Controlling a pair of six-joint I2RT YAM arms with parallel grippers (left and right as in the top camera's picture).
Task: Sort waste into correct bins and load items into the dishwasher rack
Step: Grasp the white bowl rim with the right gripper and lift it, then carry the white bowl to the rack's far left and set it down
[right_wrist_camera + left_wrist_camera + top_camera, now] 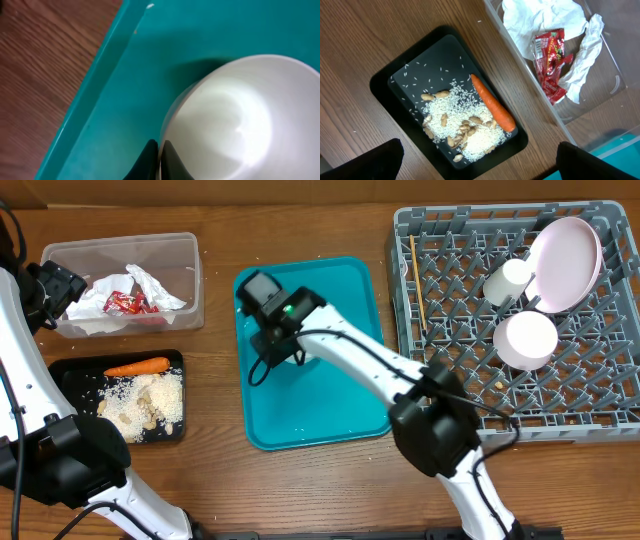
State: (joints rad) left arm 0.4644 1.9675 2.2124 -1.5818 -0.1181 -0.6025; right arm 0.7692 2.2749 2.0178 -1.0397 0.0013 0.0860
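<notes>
My right gripper (pixel 160 155) is shut on the rim of a small white bowl (pixel 235 120) over the teal tray (pixel 130 75); in the overhead view it (pixel 290 350) hides that bowl. My left gripper (pixel 480 167) is open and empty above the black tray (pixel 385 82), which holds an orange carrot (pixel 492 102) and rice and nut scraps (pixel 470 130). The clear tub (pixel 580 125) holds white napkins (pixel 535 17) and a red wrapper (pixel 551 55). The grey rack (pixel 400 270) holds the plate (pixel 565 265), a cup (pixel 508 280), a bowl (pixel 526 340) and the wooden stick (pixel 417 280).
The teal tray (pixel 320 400) lies mid-table between the bins and the rack. The clear tub (pixel 120 245) is at the back left, with the black tray (pixel 70 370) in front of it. The left arm (pixel 45 295) stands at the left edge.
</notes>
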